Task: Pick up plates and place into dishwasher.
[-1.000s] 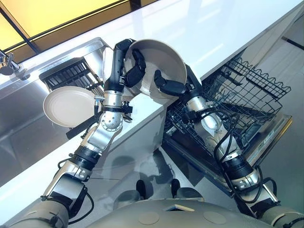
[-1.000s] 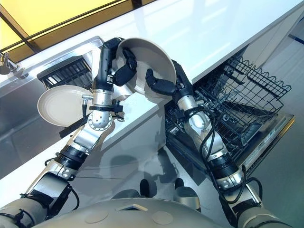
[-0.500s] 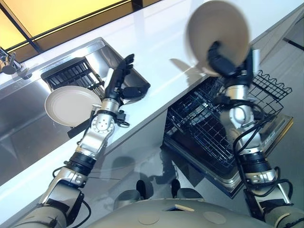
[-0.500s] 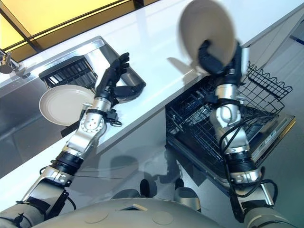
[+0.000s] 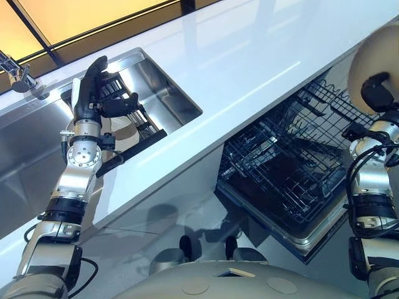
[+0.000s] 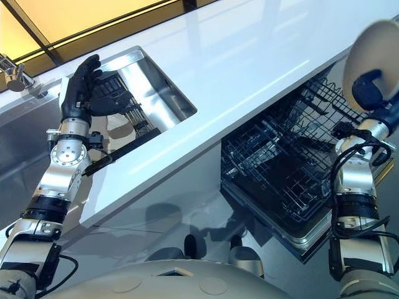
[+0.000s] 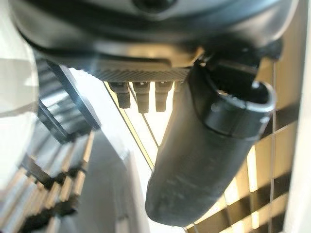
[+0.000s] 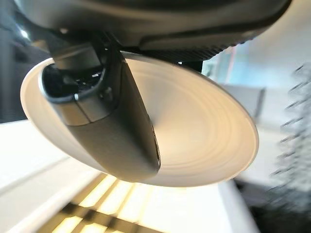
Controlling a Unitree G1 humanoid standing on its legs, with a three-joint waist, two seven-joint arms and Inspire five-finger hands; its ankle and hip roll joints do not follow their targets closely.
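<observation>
R hand (image 5: 378, 93): thumb clamped on plate (image 8: 194, 141), held upright above dishwasher rack (image 5: 280, 168).
L hand (image 5: 90, 84): fingers straight, holding nothing, over sink (image 5: 168, 93) by dish rack (image 6: 115, 93).

A round cream plate (image 6: 369, 62) is pinched upright on edge in the right hand (image 6: 369, 91), at the far right above the open dishwasher (image 5: 293, 168), whose dark wire rack (image 5: 283, 159) is pulled out below the white bench (image 5: 249, 56).
</observation>
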